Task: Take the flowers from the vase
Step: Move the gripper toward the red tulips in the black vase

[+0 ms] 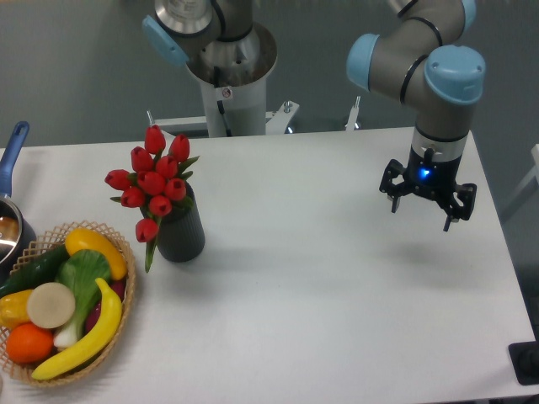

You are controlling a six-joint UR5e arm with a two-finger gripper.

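The table [337, 295] carries one vase [181, 231] holding one bunch of about nine red flowers [154, 181], one wicker basket [126, 290] of mixed produce at eight o'clock, one blue-handled pot [10, 156] at nine, and one gripper [425, 206] hovering at two o'clock.

White table [337, 320] fills most of my view. Plain grey wall [76, 59] behind its far edge. Even, soft lighting.

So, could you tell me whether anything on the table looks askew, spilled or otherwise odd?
Mostly tidy: the vase stands upright and nothing is spilled. One oddity is a single tulip of the flowers, which droops over the vase's left side, head down near its rim, while the others stand up. The gripper hangs open far to the right.
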